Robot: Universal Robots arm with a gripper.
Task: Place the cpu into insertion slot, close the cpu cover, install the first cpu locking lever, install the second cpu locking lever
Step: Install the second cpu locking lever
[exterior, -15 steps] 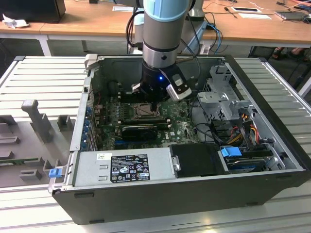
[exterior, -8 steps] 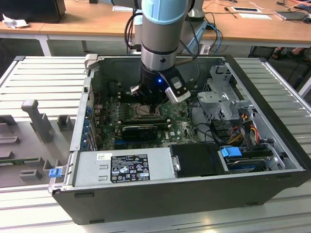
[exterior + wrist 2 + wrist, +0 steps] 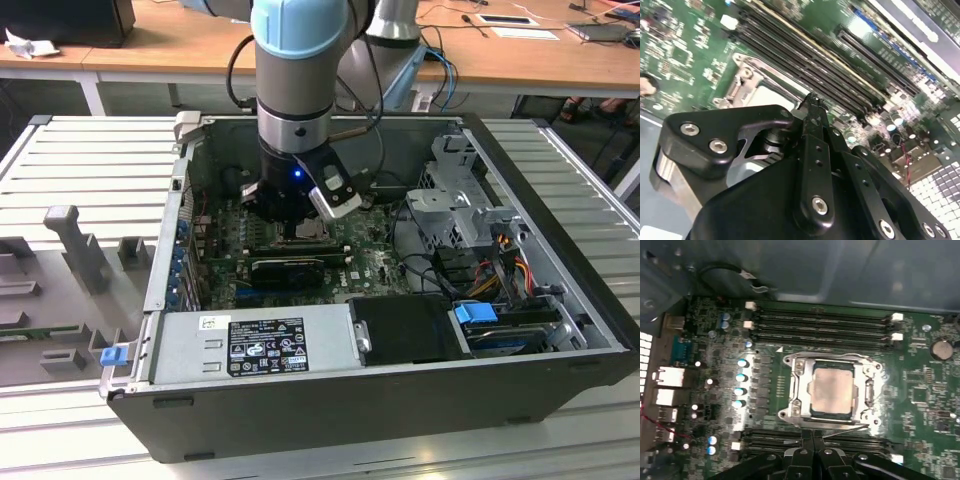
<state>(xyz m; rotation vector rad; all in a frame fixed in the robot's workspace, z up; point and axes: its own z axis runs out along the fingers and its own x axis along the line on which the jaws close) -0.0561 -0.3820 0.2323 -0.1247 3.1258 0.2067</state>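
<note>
Gripper (image 3: 812, 442) at bottom centre of first wrist view – fingers pressed together, nothing held. Cpu (image 3: 832, 390) seated in insertion slot (image 3: 816, 413), cpu cover (image 3: 796, 385) down around it.

A bench (image 3: 60, 160) of pale ribbed metal slats carries the open computer case (image 3: 400, 400). Behind it stands a long wooden desk (image 3: 180, 45) with papers (image 3: 525, 32) and cables, on white legs. Grey moulded fixtures (image 3: 70, 250) sit at the exterior view's left.
</note>
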